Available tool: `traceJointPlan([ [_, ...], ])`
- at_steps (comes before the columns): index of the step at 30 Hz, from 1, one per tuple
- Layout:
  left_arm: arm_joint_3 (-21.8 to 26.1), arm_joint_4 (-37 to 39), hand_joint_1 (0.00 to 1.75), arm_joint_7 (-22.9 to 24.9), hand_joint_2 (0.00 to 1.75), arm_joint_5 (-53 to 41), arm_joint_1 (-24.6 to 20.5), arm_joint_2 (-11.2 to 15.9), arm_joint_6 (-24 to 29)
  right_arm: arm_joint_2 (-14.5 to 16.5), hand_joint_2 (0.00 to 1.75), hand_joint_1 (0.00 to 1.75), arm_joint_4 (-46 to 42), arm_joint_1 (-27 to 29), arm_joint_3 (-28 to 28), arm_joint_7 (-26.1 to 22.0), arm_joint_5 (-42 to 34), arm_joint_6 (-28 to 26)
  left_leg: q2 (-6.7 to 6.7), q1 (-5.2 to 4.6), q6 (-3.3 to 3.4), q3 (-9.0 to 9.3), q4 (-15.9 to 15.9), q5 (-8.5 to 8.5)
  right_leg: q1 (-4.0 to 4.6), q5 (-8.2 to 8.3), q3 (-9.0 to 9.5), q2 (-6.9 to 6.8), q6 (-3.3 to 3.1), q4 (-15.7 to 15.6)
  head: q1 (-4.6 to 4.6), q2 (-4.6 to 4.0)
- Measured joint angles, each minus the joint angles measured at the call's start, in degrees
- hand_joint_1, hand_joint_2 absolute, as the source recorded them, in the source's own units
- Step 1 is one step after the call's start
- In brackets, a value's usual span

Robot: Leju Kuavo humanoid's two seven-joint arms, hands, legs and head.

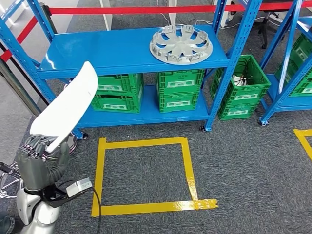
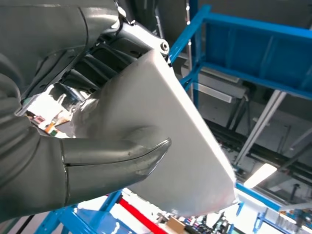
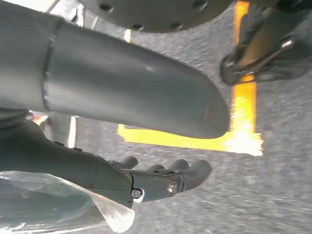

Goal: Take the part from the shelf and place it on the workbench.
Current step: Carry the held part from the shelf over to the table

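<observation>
One white panel part point(image 1: 69, 100), long and flat, is held by the left hand point(image 1: 38, 163) at the lower left of the head view, low end in the hand and upper end tilted up toward the shelf. In the left wrist view the thick grey thumb point(image 2: 121, 156) presses across the panel's face, the darker fingers point(image 2: 92, 63) lying behind it: left hand clamped on the part. Right hand point(image 3: 162, 180), seen from its wrist camera, holds nothing; its fingers are loosely curved and apart over grey carpet point(image 3: 279, 195) and yellow tape.

On the floor ahead, a yellow tape rectangle point(image 1: 187, 163) lies on the carpet. Beyond it stands the blue shelf rack point(image 1: 121, 51). Lower shelf: green crates point(image 1: 117, 92) left of centre and toward its right end. Another green crate point(image 1: 241, 85), with cables inside, sits on the floor just past the rack's right post. Upper shelf: a silver wheel cover point(image 1: 181, 44) lies flat near the right end. Red barrier tape point(image 1: 140, 9) runs behind the rack.
</observation>
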Motion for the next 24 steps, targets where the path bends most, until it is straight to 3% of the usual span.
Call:
traceJointPlan([
  [2,-0.01,-0.01,1.75,0.42,1.75,-0.31,0.14,0.01,-0.01,-0.02,0.00,0.00,-0.17,0.03,0.52,0.16,0.30,0.35,-0.02,0.40,-0.63,-0.84,7.05,-6.31,0.02,1.45,-1.42,-0.21,-0.43,0.19,-0.58,-0.01],
  [3,-0.02,-0.02,1.75,0.57,1.75,-0.40,0.19,0.02,-0.01,-0.02,0.00,0.00,-0.28,0.02,0.68,0.21,0.36,0.49,-0.02,0.58,-0.86,-1.04,10.62,-7.85,0.01,2.16,-2.28,-0.28,-0.44,0.40,-0.76,-0.01],
  [4,-0.02,-0.03,1.75,0.70,1.75,-0.45,0.24,0.03,-0.01,-0.02,0.00,0.00,-0.40,0.00,0.82,0.23,0.37,0.58,-0.02,0.74,-1.01,-0.78,13.00,-7.76,-0.01,2.81,-3.28,-0.33,-0.39,0.71,-0.92,-0.01],
  [5,-0.03,-0.07,1.75,0.81,1.75,-0.45,0.28,0.03,-0.01,-0.02,0.00,0.00,-0.54,-0.01,0.92,0.23,0.31,0.64,-0.02,0.90,-1.11,0.14,13.64,-6.32,-0.04,3.40,-4.47,-0.39,-0.30,1.13,-1.03,-0.01],
  [7,-0.03,-0.29,1.75,1.02,1.75,-0.29,0.30,0.04,-0.01,-0.03,0.00,0.00,-0.83,-0.02,1.05,0.20,0.10,0.67,-0.04,1.16,-1.17,4.46,9.36,-3.05,-0.13,4.39,-6.68,-0.44,0.07,2.08,-1.21,-0.01],
  [8,-0.04,-0.48,1.75,1.10,1.75,-0.16,0.25,0.04,-0.01,-0.03,0.00,0.00,-0.93,-0.02,1.07,0.17,-0.01,0.67,-0.07,1.20,-1.09,7.69,4.89,-2.75,-0.09,4.79,-7.55,-0.41,0.33,2.54,-1.26,-0.01],
  [10,-0.11,-0.81,1.75,1.17,1.75,0.04,0.08,0.05,-0.01,-0.04,0.00,0.00,-1.06,-0.03,1.08,0.09,-0.09,0.68,-0.18,1.07,-0.63,12.57,-2.74,-4.43,-0.02,5.86,-8.61,-0.35,1.03,2.99,-1.31,-0.01],
  [11,-0.18,-0.90,1.75,1.19,1.75,0.08,0.02,0.05,-0.01,-0.04,0.00,0.00,-1.10,-0.03,1.09,0.04,-0.10,0.70,-0.22,0.89,-0.29,13.46,-4.66,-5.02,-0.03,6.51,-8.98,-0.34,1.46,2.97,-1.33,-0.01],
  [13,-0.37,-0.92,1.75,1.24,1.75,0.21,-0.01,0.09,-0.01,-0.05,0.00,0.00,-1.18,0.14,1.11,-0.04,-0.11,0.79,-0.11,0.80,0.52,12.42,-5.16,-4.28,-0.23,7.08,-9.70,-0.25,2.31,2.82,-1.34,-0.01],
  [14,-0.51,-0.92,1.75,1.27,1.75,0.31,-0.02,0.10,-0.01,-0.05,0.00,0.00,-1.22,0.25,1.13,-0.07,-0.13,0.84,-0.01,0.82,1.04,11.67,-5.24,-3.57,-0.31,5.82,-10.19,-0.15,2.60,3.46,-1.28,-0.01],
  [15,-0.67,-0.92,1.75,1.32,1.75,0.42,-0.04,0.13,-0.01,-0.06,0.00,0.00,-1.26,0.35,1.14,-0.10,-0.15,0.89,0.10,0.85,1.52,10.86,-5.36,-2.81,-0.37,3.47,-10.83,-0.03,2.76,5.08,-1.20,-0.01],
  [17,-0.97,-0.92,1.75,1.40,1.75,0.56,-0.08,0.16,-0.01,-0.07,0.00,0.00,-1.33,0.38,1.16,-0.14,-0.22,0.98,0.18,0.61,2.14,9.17,-5.27,-1.38,-0.42,-2.67,-12.15,0.16,2.87,11.38,-1.01,-0.01],
  [18,-1.11,-0.92,1.75,1.43,1.75,0.58,-0.08,0.19,-0.01,-0.07,0.00,0.00,-1.36,0.38,1.17,-0.15,-0.25,1.03,0.20,0.41,2.27,8.17,-5.16,-0.64,-0.41,-4.35,-12.55,0.21,2.86,14.99,-0.97,-0.01],
  [19,-1.23,-0.91,1.75,1.43,1.75,0.59,-0.08,0.22,-0.01,-0.07,0.00,0.00,-1.38,0.37,1.19,-0.15,-0.26,1.05,0.23,0.21,2.34,7.11,-5.00,0.09,-0.38,-4.48,-12.52,0.23,2.82,17.79,-0.96,-0.01],
  [21,-1.39,-0.90,1.75,1.43,1.75,0.60,-0.07,0.27,-0.01,-0.07,0.00,0.00,-1.44,0.33,1.23,-0.17,-0.27,1.08,0.26,-0.14,2.37,4.92,-4.51,1.42,-0.19,-1.11,-10.42,0.25,2.40,18.67,-0.96,-0.01],
  [22,-1.43,-0.91,1.75,1.43,1.75,0.61,-0.08,0.31,-0.01,-0.07,0.00,0.00,-1.48,0.28,1.27,-0.18,-0.26,1.08,0.24,-0.26,2.33,4.01,-4.27,2.03,-0.01,0.51,-8.08,0.28,2.03,16.40,-0.96,-0.01],
  [23,-1.45,-0.91,1.75,1.43,1.75,0.61,-0.08,0.34,-0.01,-0.11,0.00,0.00,-1.51,0.19,1.31,-0.19,-0.27,1.08,0.21,-0.43,2.22,3.26,-4.04,2.60,0.27,0.87,-4.65,0.31,1.60,12.33,-0.93,-0.01],
  [24,-1.46,-0.92,1.75,1.43,1.75,0.61,-0.09,0.37,-0.01,-0.16,0.00,0.00,-1.56,0.09,1.35,-0.20,-0.26,1.08,0.21,-0.57,2.06,2.75,-3.87,3.20,0.46,0.08,-1.16,0.33,1.25,7.39,-0.97,-0.01],
])
